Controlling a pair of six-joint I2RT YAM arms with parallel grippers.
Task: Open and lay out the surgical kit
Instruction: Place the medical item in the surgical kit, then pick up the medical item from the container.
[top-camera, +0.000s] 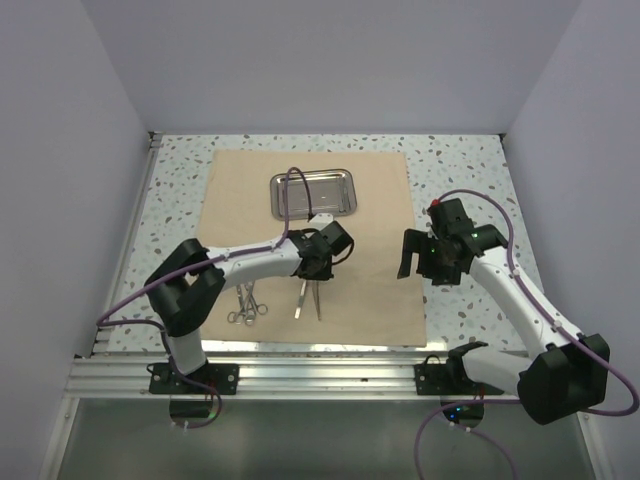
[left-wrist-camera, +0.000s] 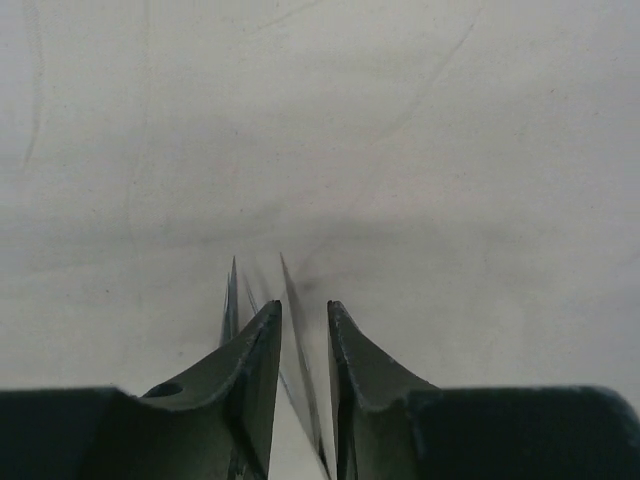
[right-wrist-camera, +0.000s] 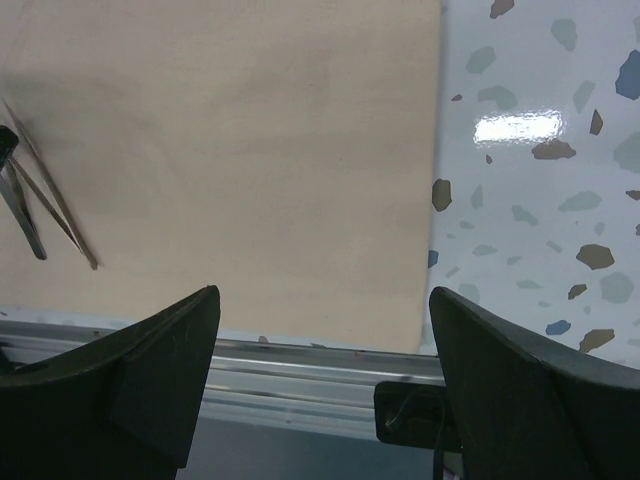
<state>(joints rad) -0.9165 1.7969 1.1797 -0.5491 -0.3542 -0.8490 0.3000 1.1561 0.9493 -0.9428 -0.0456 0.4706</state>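
The tweezers (left-wrist-camera: 290, 300) should stay in place if the left gripper (left-wrist-camera: 304, 310), its fingers (left-wrist-camera: 255, 360) only a little apart above the tweezers lying free on the cloth, opens wider before rising straight off the cloth wrap (top-camera: 370, 200), with forceps (top-camera: 247, 305) near and steel tray (top-camera: 325, 195) farther back; the right gripper (right-wrist-camera: 323, 292) hangs wide apart, empty.

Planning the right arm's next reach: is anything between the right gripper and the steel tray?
Nothing visible: only bare cloth lies between right gripper and tray; the left gripper hangs aside, over the tweezers.
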